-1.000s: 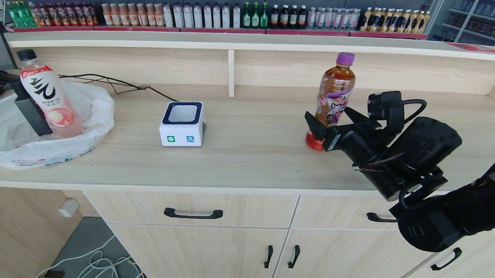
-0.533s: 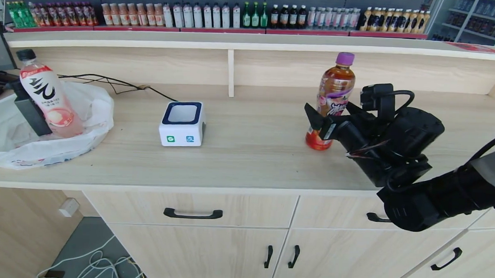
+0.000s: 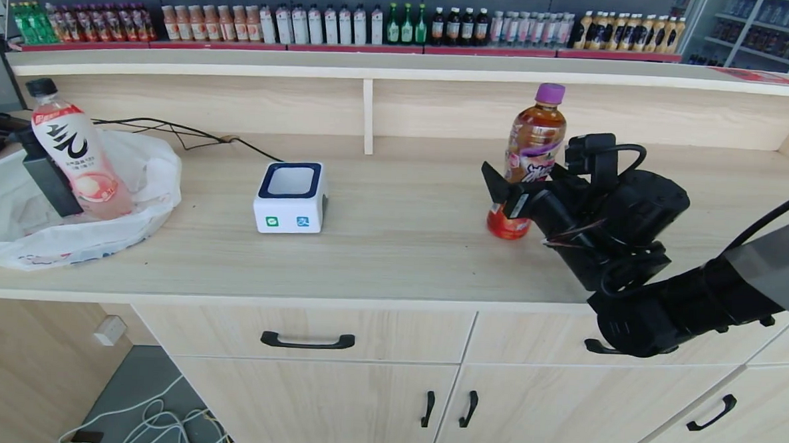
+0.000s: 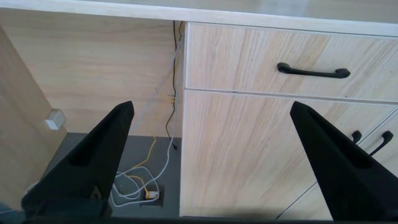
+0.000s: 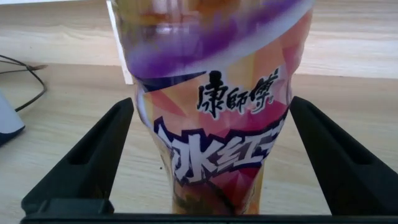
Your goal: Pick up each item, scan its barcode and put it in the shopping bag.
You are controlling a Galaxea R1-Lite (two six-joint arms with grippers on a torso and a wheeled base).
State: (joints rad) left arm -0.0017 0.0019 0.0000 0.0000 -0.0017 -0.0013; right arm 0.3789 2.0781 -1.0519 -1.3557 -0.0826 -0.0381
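Bottle (image 3: 534, 144) between right gripper's (image 5: 211, 112) jaws (upright)

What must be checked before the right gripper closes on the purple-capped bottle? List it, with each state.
1. Right gripper open: ok, fingers spread wide.
2. Purple-capped bottle between the fingers: ok, centred in the right wrist view.
3. Bottle upright on the counter: ok.
4. Grip height: ok, at the bottle's mid-body.
5. Barcode side known: cannot tell.
6. Scanner window facing up, nothing on it: ok.
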